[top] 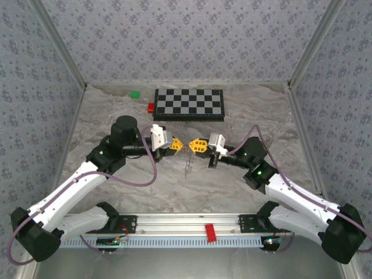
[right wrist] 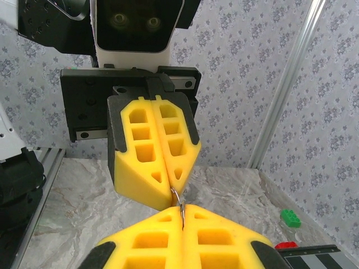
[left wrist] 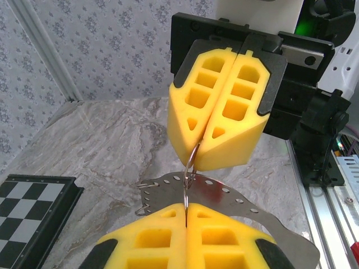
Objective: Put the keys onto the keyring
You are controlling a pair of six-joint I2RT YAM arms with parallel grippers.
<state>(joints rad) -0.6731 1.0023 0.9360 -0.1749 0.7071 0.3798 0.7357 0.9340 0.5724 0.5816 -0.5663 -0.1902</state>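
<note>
My left gripper [top: 179,144] and right gripper [top: 194,144] meet tip to tip above the middle of the table. Both are shut on the keyring [left wrist: 191,161], which here is a small steel split ring bridging the two pairs of yellow pads. In the left wrist view my left gripper [left wrist: 187,210] holds its lower end and the right gripper [left wrist: 208,147] its upper end. The right wrist view has the keyring [right wrist: 178,197] between my right gripper [right wrist: 182,216] and the left gripper [right wrist: 170,185]. A flat grey perforated metal plate [left wrist: 247,197] hangs at the ring. The red key is out of view.
The chessboard [top: 189,104] lies at the back of the table, with a green block [top: 135,93] and a red block [top: 151,107] left of it. Another red block [top: 210,232] sits on the front rail. The thin plate [top: 188,165] dangles over marbled tabletop.
</note>
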